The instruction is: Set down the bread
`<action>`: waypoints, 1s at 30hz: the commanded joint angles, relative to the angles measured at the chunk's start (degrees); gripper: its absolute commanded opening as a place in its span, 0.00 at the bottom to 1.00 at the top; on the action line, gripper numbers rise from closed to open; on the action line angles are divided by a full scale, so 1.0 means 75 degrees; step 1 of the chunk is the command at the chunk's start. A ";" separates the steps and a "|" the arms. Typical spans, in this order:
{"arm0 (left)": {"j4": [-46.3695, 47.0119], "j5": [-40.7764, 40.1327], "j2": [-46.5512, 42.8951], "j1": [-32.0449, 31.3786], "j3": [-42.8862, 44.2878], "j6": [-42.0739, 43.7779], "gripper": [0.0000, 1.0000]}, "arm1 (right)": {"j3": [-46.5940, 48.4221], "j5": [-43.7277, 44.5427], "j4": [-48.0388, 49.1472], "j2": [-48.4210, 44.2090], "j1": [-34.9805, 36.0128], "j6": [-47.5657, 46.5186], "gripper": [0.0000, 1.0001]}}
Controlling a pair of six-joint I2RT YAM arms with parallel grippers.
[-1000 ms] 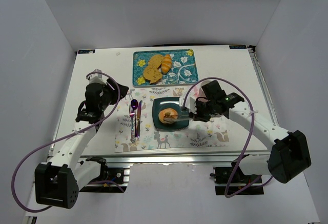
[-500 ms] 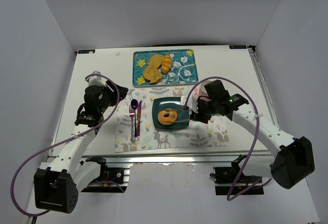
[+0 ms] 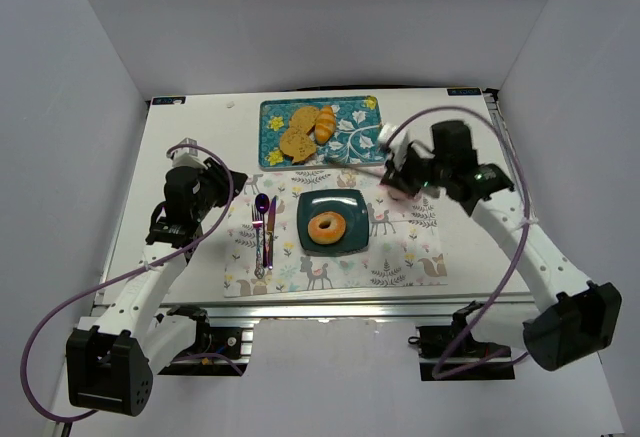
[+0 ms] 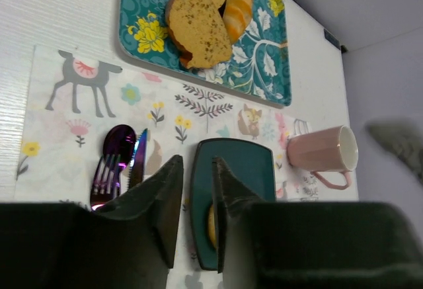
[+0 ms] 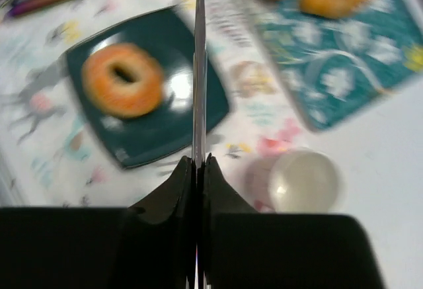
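Note:
The bread (image 3: 327, 226) is a golden ring lying flat on the dark teal plate (image 3: 350, 207) at the middle of the placemat. In the right wrist view the bread (image 5: 122, 79) rests on the plate (image 5: 185, 114), free of any grip. My right gripper (image 3: 392, 172) hovers behind and right of the plate, shut on a thin metal utensil (image 5: 199, 71) that sticks out from its jaws (image 5: 198, 160). My left gripper (image 3: 228, 179) hangs left of the placemat. Its jaws (image 4: 196, 163) stand a narrow gap apart with nothing between them; only a sliver of the bread (image 4: 211, 226) shows there.
A patterned teal tray (image 3: 350, 142) at the back carries toast slices (image 3: 298, 134) and a croissant (image 3: 325, 124). A purple spoon, fork and knife (image 3: 263, 227) lie left of the plate. A pink cup (image 4: 324, 150) stands right of the plate, under my right gripper.
My right gripper has lifted away from the plate toward the back right and shut, leaving the bread on the plate. The left jaws have narrowed.

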 commanded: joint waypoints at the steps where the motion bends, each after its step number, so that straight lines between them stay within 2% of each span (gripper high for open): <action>1: 0.0147 0.0319 -0.0015 -0.0037 0.0103 0.0034 0.33 | 0.1053 -0.0170 0.1239 0.0427 -0.1453 0.2534 0.00; 2: 0.0356 0.0448 0.0008 -0.0025 0.0103 0.0046 0.25 | 0.1205 -0.0030 0.1484 0.0556 -0.2223 0.3003 0.00; 3: 0.0381 0.0518 0.0043 -0.0025 0.0092 0.0046 0.22 | 0.1369 0.0250 0.1590 0.0789 -0.2567 0.3809 0.00; 4: 0.0404 0.0577 0.0090 -0.0025 0.0103 0.0058 0.18 | 0.1371 0.0438 0.1673 0.0884 -0.2907 0.4130 0.00; 5: 0.0440 0.0705 0.0102 -0.0025 0.0092 0.0058 0.11 | 0.1290 0.0684 0.1778 0.1013 -0.3374 0.4388 0.00; 8: 0.0557 0.0858 0.0208 -0.0025 0.0068 0.0046 0.09 | 0.0436 0.1609 0.2165 0.1247 -0.3975 0.4602 0.00; 11: 0.0604 0.0941 0.0301 -0.0037 0.0080 0.0046 0.15 | -0.0724 0.2302 0.2855 0.1517 -0.4175 0.4602 0.00; 12: 0.0592 0.0929 0.0348 -0.0037 0.0091 0.0046 0.23 | -0.1260 0.2524 0.3344 0.1576 -0.4199 0.4602 0.00; 14: 0.0581 0.0929 0.0383 -0.0025 0.0126 0.0058 0.33 | -0.1709 0.2666 0.3828 0.1751 -0.4304 0.4521 0.00; 15: 0.0511 0.0941 0.0384 -0.0037 0.0161 0.0093 0.42 | -0.2013 0.2829 0.4201 0.1810 -0.4328 0.4415 0.00; 18: 0.0335 0.0906 0.0407 -0.0037 0.0220 0.0209 0.51 | -0.2168 0.2913 0.4310 0.2243 -0.4527 0.4017 0.00; 22: 0.0241 0.0895 0.0524 -0.0200 0.0232 0.0269 0.56 | -0.2168 0.2831 0.4147 0.2923 -0.4808 0.3642 0.17; 23: 0.0241 0.0871 0.0559 -0.0282 0.0244 0.0292 0.56 | -0.2168 0.2761 0.4100 0.3087 -0.4844 0.3560 0.34; 26: -0.0098 0.0649 0.0804 -0.0704 0.0384 0.0421 0.56 | -0.2157 0.2468 0.3809 0.3252 -0.4914 0.3138 0.53; 30: -0.0240 0.0356 0.1121 -0.1301 0.0572 0.0561 0.52 | -0.2004 0.2035 0.3502 0.3136 -0.4984 0.2798 0.67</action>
